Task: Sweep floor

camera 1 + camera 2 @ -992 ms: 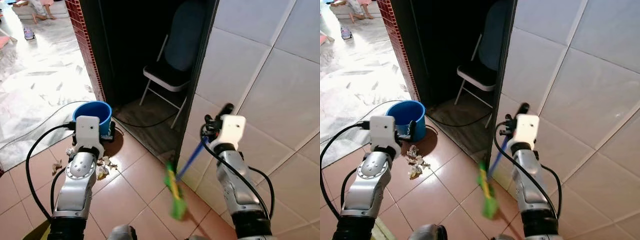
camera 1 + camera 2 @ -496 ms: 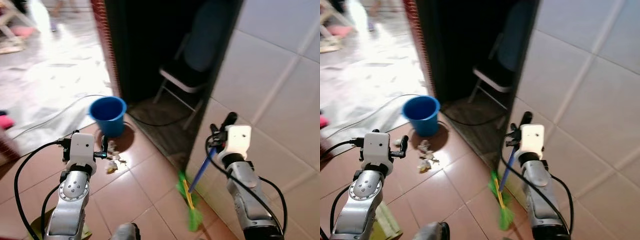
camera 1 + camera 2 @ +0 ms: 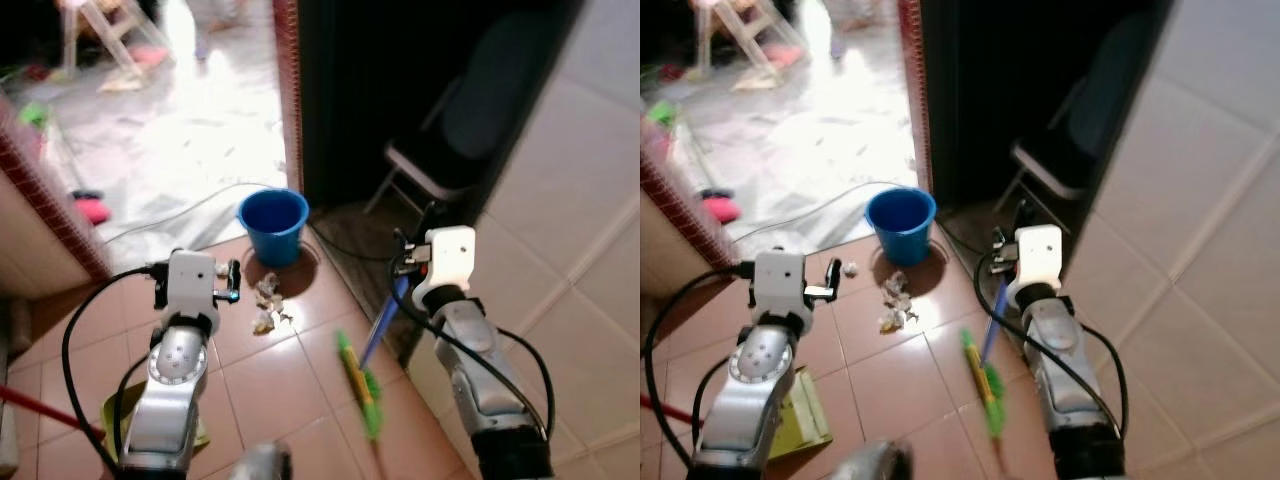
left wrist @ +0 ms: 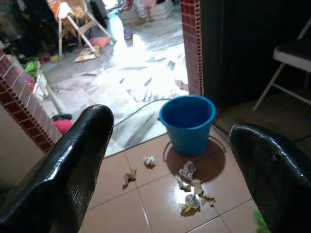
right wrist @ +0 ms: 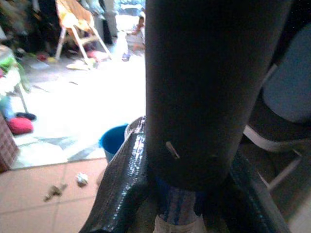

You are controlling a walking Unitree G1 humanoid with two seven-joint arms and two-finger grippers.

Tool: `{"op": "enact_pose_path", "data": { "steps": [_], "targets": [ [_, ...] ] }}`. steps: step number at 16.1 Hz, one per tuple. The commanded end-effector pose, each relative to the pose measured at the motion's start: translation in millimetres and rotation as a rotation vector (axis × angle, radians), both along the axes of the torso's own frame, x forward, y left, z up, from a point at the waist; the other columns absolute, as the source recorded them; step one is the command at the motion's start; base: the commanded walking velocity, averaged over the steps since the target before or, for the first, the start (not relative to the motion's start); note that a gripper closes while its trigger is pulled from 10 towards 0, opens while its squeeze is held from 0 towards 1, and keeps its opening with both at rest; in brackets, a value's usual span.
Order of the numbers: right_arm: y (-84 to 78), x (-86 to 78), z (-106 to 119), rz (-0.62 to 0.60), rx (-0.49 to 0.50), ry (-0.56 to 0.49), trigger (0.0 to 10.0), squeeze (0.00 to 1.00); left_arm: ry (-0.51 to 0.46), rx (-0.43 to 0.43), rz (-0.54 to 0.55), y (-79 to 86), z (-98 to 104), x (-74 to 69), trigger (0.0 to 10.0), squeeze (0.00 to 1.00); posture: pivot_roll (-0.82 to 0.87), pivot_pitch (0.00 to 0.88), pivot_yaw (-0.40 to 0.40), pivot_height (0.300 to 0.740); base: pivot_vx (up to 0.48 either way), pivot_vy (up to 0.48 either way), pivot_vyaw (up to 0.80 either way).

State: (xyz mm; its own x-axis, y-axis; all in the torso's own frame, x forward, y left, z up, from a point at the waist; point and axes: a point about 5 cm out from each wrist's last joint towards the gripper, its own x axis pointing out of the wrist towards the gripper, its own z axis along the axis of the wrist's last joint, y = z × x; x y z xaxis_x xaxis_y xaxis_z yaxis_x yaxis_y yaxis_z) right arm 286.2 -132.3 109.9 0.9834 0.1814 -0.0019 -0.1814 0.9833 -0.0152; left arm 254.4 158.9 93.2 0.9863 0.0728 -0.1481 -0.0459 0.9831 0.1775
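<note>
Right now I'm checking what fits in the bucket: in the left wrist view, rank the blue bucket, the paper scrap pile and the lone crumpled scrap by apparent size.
1. Blue bucket
2. Paper scrap pile
3. Lone crumpled scrap

The scraps lie a bit nearer than the bucket, but the ranking looks reliable.

Broom (image 3: 362, 372) head smeared by blur, bristles not readable; blue handle vanished behind my right gripper (image 3: 410, 272). Handle top blocked most of right wrist view, dark, out of focus. Folding chair (image 3: 440, 170) half lost in dark recess, back cut off. Yellow-green flat thing (image 3: 803, 412) partly behind my left arm, unidentifiable. Red stick (image 3: 40, 410) cut by edge. Scraps (image 4: 192, 187) too small to tell material
</note>
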Motion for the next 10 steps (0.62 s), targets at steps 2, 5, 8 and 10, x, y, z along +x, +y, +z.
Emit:
{"op": "enact_pose_path", "data": {
  "steps": [2,5,8,10],
  "targets": [
    [0.7,-1.4,8.3,0.023,0.006,-0.034,10.0,0.00,-0.005,0.010,-0.001,-2.0,2.7,-2.6,10.0,0.00,-0.01,0.000,-0.024,0.740,0.000,0.000,0.79],
    [-2.2,-1.6,-0.6,0.026,-0.012,-0.008,10.0,0.00,0.009,0.009,0.003,-2.1,-4.0,-11.0,10.0,0.00,0.02,0.000,-0.051,0.740,0.000,0.000,0.39],
    [-5.5,4.1,-4.2,-0.034,-0.008,0.004,10.0,0.00,0.029,-0.014,0.031,3.0,-7.1,-10.3,10.0,0.00,0.01,0.000,-0.041,0.740,0.000,0.000,0.00],
    [-9.2,2.9,-8.3,-0.071,-0.009,0.016,10.0,0.00,0.012,-0.007,0.006,2.6,-3.2,-2.1,10.0,0.00,0.00,0.000,-0.037,0.740,0.000,0.000,0.00]
  ]
}}
